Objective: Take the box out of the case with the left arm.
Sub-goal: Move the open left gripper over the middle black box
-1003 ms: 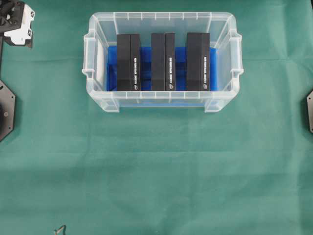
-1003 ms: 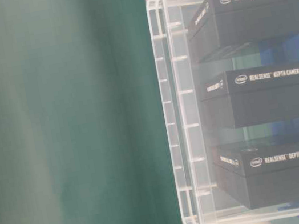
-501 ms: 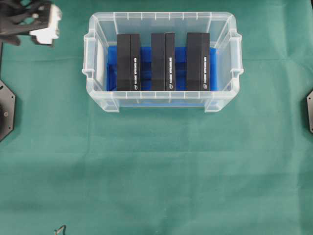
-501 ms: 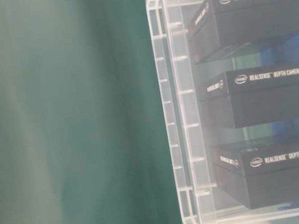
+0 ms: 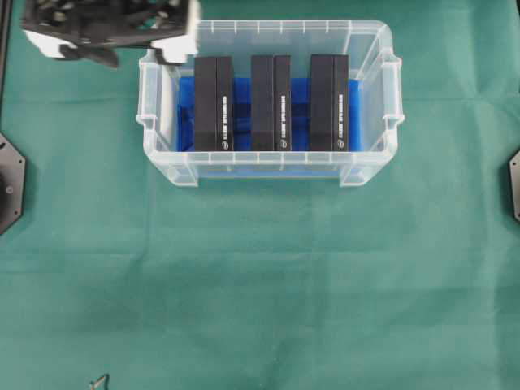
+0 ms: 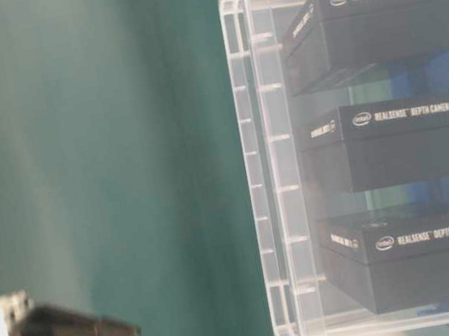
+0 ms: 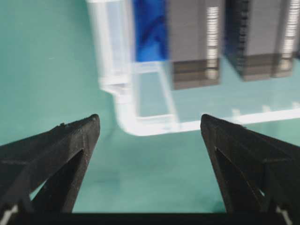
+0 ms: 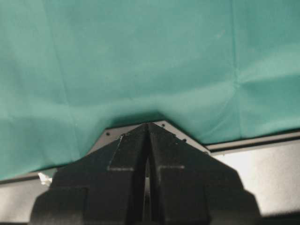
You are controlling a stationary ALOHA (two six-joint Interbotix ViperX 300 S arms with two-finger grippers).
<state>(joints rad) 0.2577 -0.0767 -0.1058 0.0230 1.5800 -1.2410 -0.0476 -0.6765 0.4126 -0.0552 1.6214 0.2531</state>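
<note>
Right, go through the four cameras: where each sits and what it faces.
Overhead: looks straight down on the case and the left claw at its corner.
Table-level: sideways at the case wall; claw tip lower left.
Left wrist: between open fingers toward the case corner.
Right wrist: shut right claw over green cloth.
The first three share the black boxes.

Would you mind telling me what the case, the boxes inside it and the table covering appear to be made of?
Case: clear, glossy rigid plastic, since the boxes show through its walls. Boxes: probably matte black card, with crisp edges and white printed lettering. Table covering: green woven cloth, judging by its soft creases and dull surface.
</note>
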